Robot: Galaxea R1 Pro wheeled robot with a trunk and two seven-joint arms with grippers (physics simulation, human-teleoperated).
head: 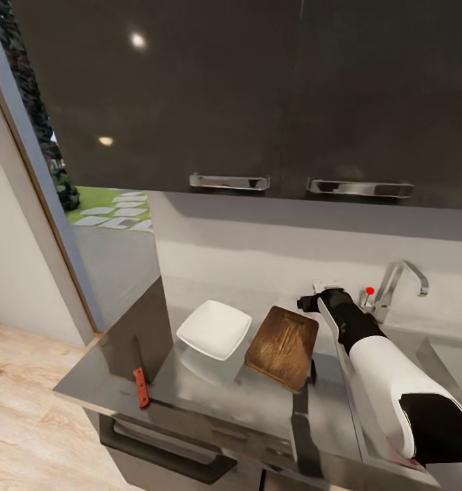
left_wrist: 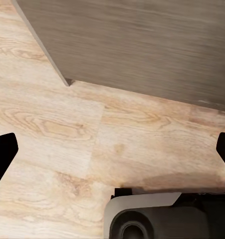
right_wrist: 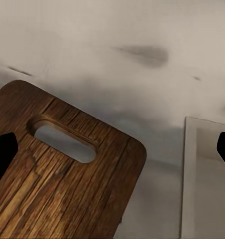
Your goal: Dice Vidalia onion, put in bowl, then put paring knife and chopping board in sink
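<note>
Reaching over the countertop (head: 210, 402), the right gripper (right_wrist: 112, 144) is held above the chopping board (head: 282, 346), fingers spread, empty. The bowl (head: 214, 329) lies at the board's 9 o'clock, the paring knife (head: 142, 387) at 8 o'clock, the tap (head: 394, 283) at 2 o'clock. The left gripper (left_wrist: 112, 149) is spread above wooden floor (left_wrist: 52, 124).

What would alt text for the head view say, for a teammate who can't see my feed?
The right arm reaches over the glossy grey countertop toward the tap, its gripper just past the far corner of the wooden chopping board. A white square bowl sits left of the board, and the red-handled paring knife lies near the counter's front-left edge, under dark wall cabinets.
</note>
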